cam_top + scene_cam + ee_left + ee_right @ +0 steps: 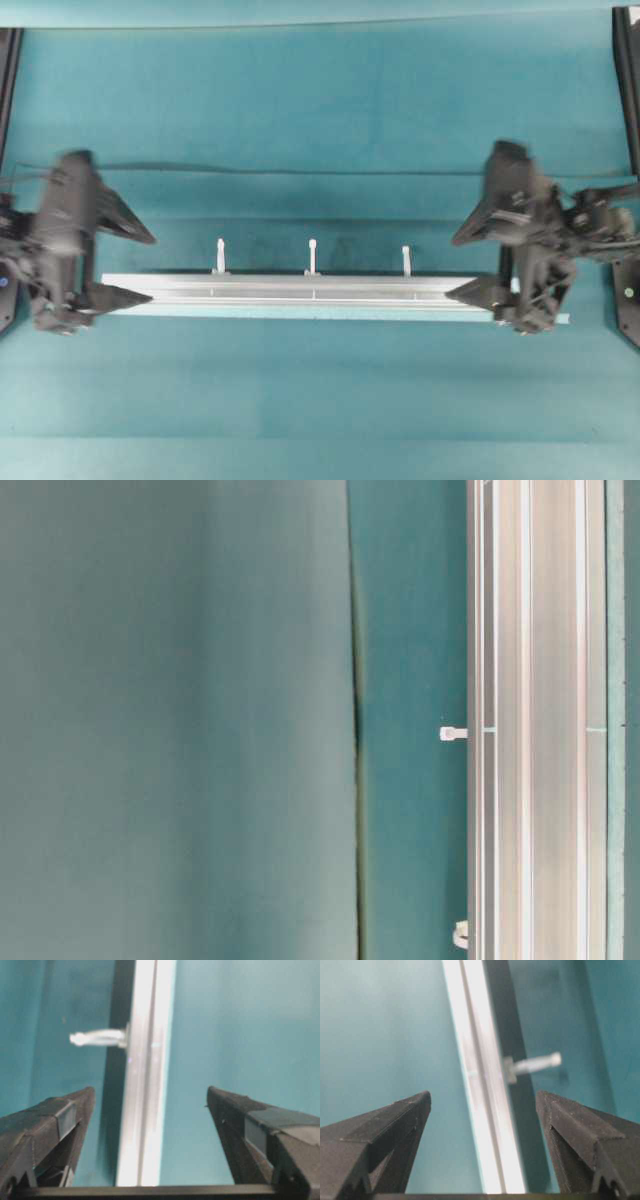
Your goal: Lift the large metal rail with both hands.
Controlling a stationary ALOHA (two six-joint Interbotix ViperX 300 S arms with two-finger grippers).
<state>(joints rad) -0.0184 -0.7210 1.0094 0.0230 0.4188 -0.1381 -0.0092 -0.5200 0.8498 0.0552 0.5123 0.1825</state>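
Note:
The large metal rail (300,290) lies crosswise on the teal mat, with three white pegs (312,256) standing along its far edge. My left gripper (150,268) is open at the rail's left end. In the left wrist view the rail (142,1110) runs between the spread fingers (65,1115) with a gap on each side. My right gripper (453,266) is open at the right end. In the right wrist view the rail (487,1110) also passes between the fingers (570,1120) untouched. The table-level view shows the rail (530,720) and two pegs (452,733).
A thin pale tape strip (540,318) lies on the mat under the rail's near edge and sticks out past its right end. A dark seam (300,170) crosses the mat behind the rail. Black frame posts (625,80) stand at the far corners.

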